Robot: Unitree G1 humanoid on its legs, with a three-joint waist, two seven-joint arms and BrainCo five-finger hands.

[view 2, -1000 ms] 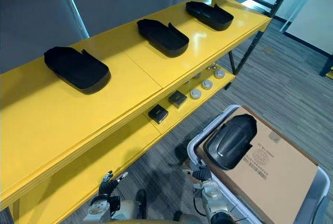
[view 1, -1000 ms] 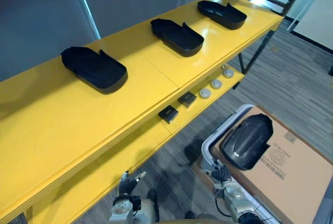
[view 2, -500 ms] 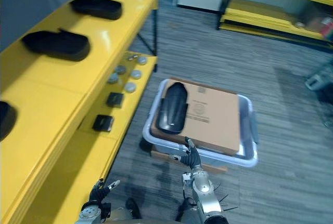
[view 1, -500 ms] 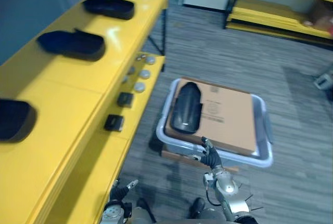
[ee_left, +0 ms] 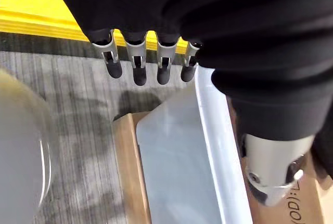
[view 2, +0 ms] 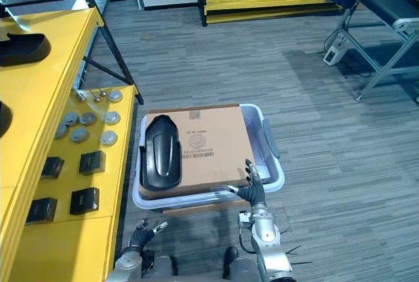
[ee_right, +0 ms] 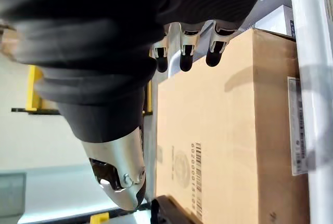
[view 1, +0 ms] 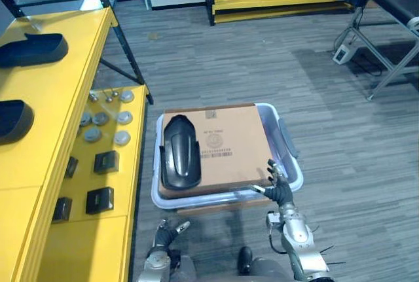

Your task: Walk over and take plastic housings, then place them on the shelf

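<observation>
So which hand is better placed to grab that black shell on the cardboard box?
Probably the left hand: the black housing lies on the left part of the box, ahead of that hand. The right hand, open, is at the box's near right corner.

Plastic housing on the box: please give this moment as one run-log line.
housing: lying on cardboard box, not yet grasped | left hand: open, empty | right hand: open, empty, by box corner

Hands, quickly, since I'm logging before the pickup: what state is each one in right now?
Left hand: open, fingers relaxed, holding nothing.
Right hand: open, fingers straight near the cardboard box, holding nothing.
</observation>
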